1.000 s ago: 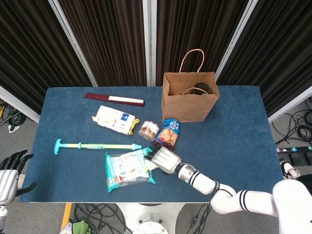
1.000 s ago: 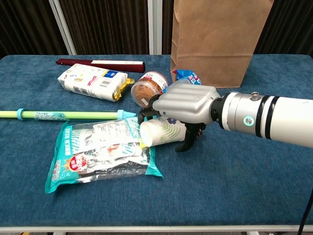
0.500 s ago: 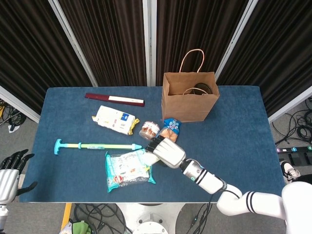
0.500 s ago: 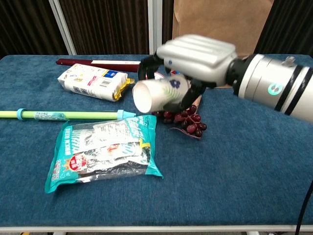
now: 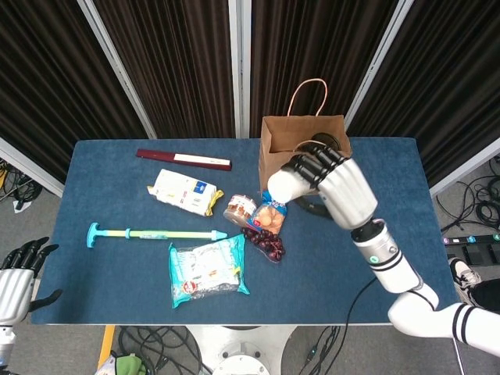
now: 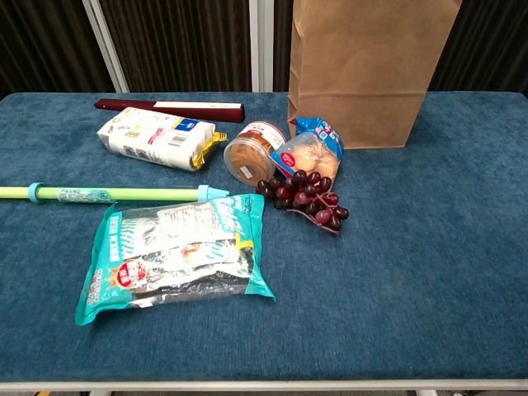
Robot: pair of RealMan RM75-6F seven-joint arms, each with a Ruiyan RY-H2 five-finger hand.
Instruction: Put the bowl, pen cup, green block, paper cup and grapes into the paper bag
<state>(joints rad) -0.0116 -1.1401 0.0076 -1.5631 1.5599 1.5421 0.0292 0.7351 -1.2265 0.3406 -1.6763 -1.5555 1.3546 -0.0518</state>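
One paper cup (image 5: 282,186) sits in my right hand (image 5: 328,184) in the head view, fingers wrapped round its side, lifted in front of the paper bag (image 5: 304,154) whose open mouth lies just beyond the hand. The cup is light and thin-walled, so I judge a gentle squeeze is enough; more would crush it. My left hand (image 5: 14,269) hangs empty, fingers apart, off the surface (image 5: 391,250) edge.

In the chest view neither hand shows. The grapes (image 6: 304,195) lie on the surface near the bag's foot; soft and loose, best taken by cupping the cluster.
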